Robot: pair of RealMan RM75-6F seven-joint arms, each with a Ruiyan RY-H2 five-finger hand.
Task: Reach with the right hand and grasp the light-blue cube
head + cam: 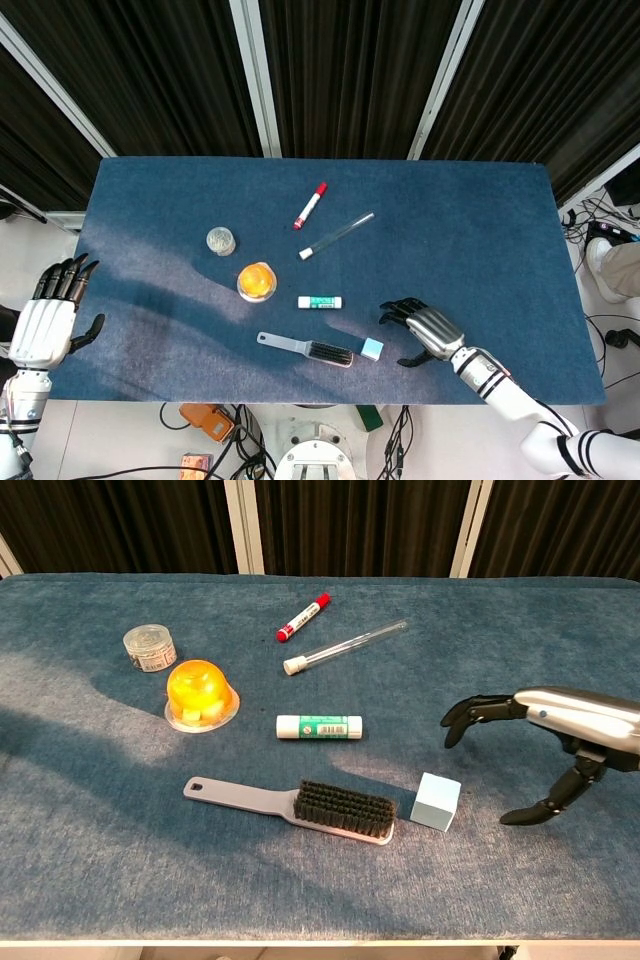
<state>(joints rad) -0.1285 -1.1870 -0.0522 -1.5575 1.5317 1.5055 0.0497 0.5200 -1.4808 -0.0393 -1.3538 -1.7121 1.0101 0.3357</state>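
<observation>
One hand matters here, and it's our right hand (560,742), hanging spread and empty just to the right of the light-blue cube (436,801), fingers (470,713) arched forward, thumb dropped low on the near side. Nothing touches the cube yet. We'd want to slide in leftward and settle lower, so the fingers land on the cube's far face and the thumb on its near face, then close squarely on flat sides, not on a corner, or it will likely twist out. Mind the brush (300,807): its bristle end sits just beside the cube on the left, so we come in from the right and above.

The cube itself is small, pale blue with a lighter top, sharp-edged, turned slightly askew on the blue table (560,630), near the front edge. Our left hand (45,325) waits off the table's left side, fingers apart, holding nothing.
</observation>
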